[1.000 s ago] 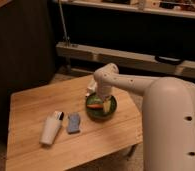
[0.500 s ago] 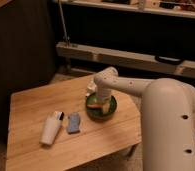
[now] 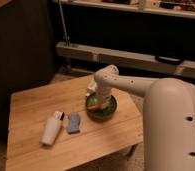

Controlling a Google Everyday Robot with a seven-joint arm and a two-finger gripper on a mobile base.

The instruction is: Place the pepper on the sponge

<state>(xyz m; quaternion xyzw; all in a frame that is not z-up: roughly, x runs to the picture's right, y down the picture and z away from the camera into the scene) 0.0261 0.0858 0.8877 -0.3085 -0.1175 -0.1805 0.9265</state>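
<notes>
Pincer (image 3: 98,100) hangs straight down from the white arm (image 3: 141,87) into the green bowl (image 3: 110,111), its tip low inside the rim. Whether it is released, clenched or grasping anything cannot be told, since the wrist above covers it from this side.

The pepper (image 3: 94,106) shows as a small orange-red streak inside the bowl, on its left side, right at the tip of the pincer; whether the two touch cannot be told either. It is in the bowl, not on the sponge (image 3: 73,122). The bowl stands on the wooden counter (image 3: 36,105), in its right-hand part as seen.

The sponge, a flat blue-grey pad, lies on the counter to the left of the bowl and a little nearer the camera, close to the bowl but apart from it. Just left of the sponge a white cylinder (image 3: 51,132) with a dark tip lies on its side, the dark end turned toward the far edge of the counter.

The arm reaches in from the right, where the robot's broad white body (image 3: 173,125) fills the lower right of the view. Behind the counter a pale shelf (image 3: 131,57) runs across in front of a dark background.
</notes>
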